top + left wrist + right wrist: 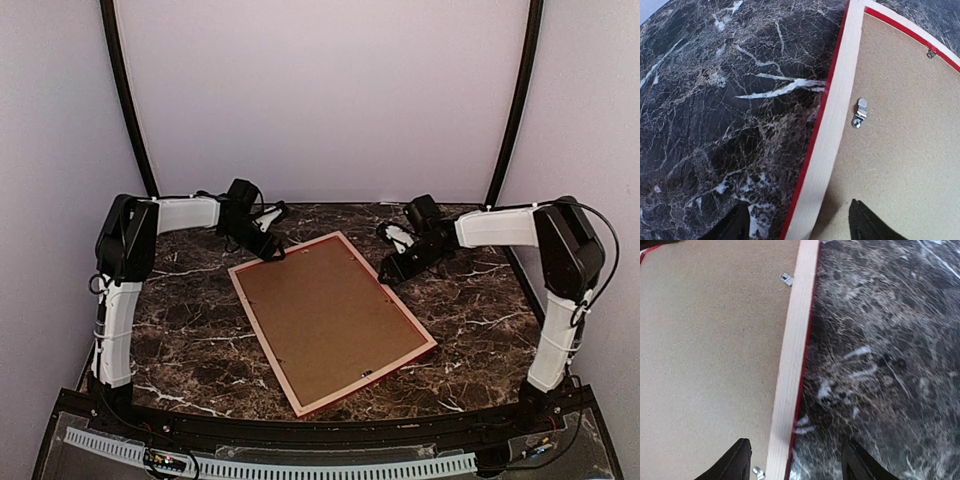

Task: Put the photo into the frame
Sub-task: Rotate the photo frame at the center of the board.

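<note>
Frame [330,320] face-down on bench [180,340]; L tool [799,222] & R tool [795,460] both wide, each straddling a frame edge.

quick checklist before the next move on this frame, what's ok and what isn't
1. frame flat on table, back up: ok.
2. left end effector open, astride a frame edge: ok.
3. right end effector open, astride a frame edge: ok.
4. clip on backing released: cannot tell.
5. photo in sight: not ok, none visible.
</note>
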Controlling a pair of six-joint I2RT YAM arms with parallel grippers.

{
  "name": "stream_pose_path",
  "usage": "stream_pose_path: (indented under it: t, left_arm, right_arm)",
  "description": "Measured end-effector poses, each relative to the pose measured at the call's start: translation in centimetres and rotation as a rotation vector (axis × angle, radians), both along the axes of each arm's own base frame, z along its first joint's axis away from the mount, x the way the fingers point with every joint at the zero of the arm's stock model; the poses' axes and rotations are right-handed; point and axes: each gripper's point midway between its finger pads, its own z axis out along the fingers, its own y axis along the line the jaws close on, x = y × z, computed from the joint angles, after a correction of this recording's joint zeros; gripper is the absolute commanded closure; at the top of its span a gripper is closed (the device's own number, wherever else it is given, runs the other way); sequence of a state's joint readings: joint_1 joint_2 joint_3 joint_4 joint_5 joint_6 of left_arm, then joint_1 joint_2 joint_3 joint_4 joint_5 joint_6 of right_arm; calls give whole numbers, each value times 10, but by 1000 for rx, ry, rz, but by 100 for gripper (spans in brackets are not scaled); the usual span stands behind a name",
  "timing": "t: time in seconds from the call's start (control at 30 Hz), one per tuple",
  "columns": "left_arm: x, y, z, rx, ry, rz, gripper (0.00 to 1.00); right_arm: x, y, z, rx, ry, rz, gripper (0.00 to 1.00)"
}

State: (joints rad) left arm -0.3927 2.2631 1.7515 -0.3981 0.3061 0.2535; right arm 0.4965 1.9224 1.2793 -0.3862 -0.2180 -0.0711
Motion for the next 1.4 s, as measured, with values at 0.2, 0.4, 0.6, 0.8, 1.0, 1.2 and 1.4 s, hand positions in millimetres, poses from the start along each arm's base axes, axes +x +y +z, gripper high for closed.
stream_pose_path:
  t: [0.2, 0.4, 0.6, 0.8, 1.0, 1.2, 1.4]
  left_arm:
    - [6, -7, -10, -2, 25, -35, 62]
    - [5, -7, -9, -11, 43, -22, 80]
    - [6, -4, -11, -21, 48, 12, 92]
    - [-12, 18, -13, -26, 57, 164, 90]
    - [-59, 52, -17, -61, 101, 369, 79]
    - [-126, 74, -23, -155, 187, 571, 67]
    - [-192, 44, -23, -197, 253, 560, 54]
  right_arm:
    - [-22, -30, 40, 66, -22, -157, 36]
    - [-54, -49, 60, 124, -4, -275, 36]
    - [-89, -69, 55, 152, 79, -400, 35]
    - [-114, -84, 56, 190, 120, -520, 29]
    - [-135, -91, 29, 178, 197, -593, 27]
    - [-148, -91, -2, 167, 268, -633, 26]
    - [-144, -85, -13, 176, 280, -629, 28]
